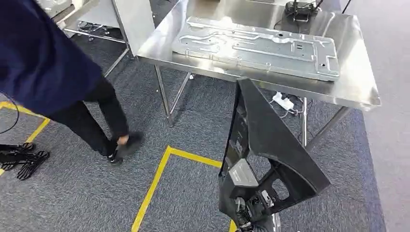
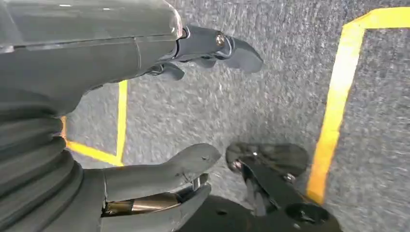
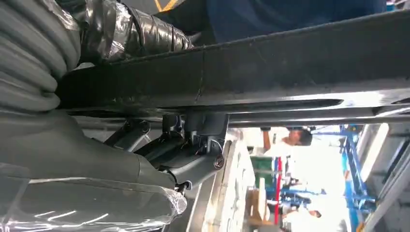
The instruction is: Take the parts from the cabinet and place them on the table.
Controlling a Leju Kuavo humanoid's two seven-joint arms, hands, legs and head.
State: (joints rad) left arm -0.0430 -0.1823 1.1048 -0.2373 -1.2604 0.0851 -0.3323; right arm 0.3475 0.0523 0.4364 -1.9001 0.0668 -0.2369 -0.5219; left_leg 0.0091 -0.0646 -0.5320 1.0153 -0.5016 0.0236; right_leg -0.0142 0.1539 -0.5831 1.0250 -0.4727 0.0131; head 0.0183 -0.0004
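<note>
A large black moulded part stands upright in front of me, its top edge near the steel table's front rim. My right hand holds it from below at its lower end. In the right wrist view the fingers curl around the part's long black edge. My left hand hangs over the grey carpet, thumb and fingers apart with nothing between them. A silver pressed metal panel lies flat on the table.
A person in dark blue walks at the left, one shoe close to the table leg. Yellow floor tape marks the carpet. A white power strip lies under the table. A black device sits at the table's back.
</note>
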